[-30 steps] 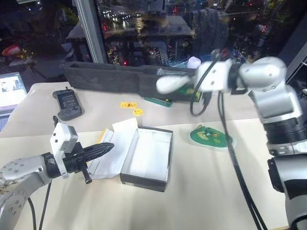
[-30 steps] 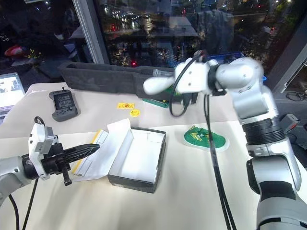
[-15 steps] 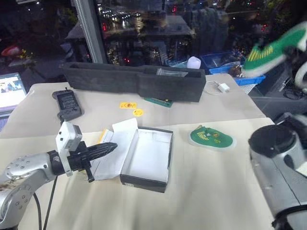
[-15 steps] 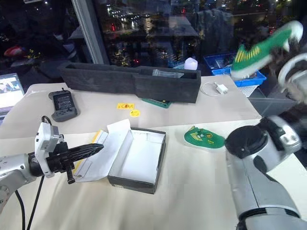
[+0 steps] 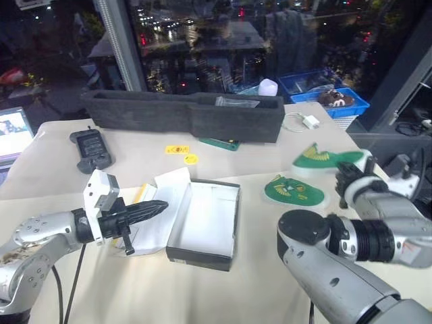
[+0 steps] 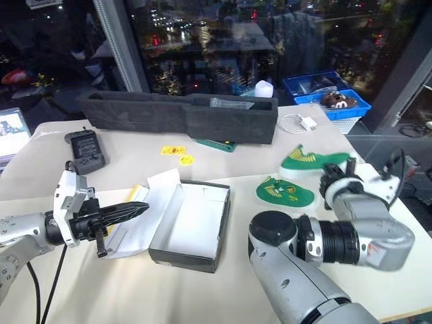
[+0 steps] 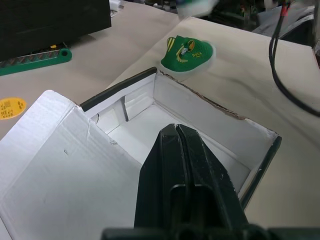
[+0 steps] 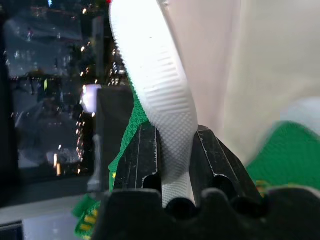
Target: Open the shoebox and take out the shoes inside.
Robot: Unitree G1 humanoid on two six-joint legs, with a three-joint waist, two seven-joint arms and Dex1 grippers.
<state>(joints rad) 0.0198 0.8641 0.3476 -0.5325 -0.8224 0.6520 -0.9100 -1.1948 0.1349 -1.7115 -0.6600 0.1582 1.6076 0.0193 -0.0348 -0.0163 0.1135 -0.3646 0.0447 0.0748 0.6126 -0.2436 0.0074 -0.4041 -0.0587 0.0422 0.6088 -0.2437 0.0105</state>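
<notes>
The worktop (image 5: 223,290) carries a long dark foam tray (image 5: 182,113) along its far side. Near of it, left of centre, the shoebox (image 5: 206,223) stands open, white inside and holding nothing, its lid (image 5: 158,212) folded out to the left. The left gripper (image 5: 160,206) hovers over that lid, fingers pressed together. Right of the box, 1 green shoe (image 5: 292,191) lies flat. The right gripper (image 8: 170,150) clamps the second shoe (image 5: 324,158), held just right of the first.
</notes>
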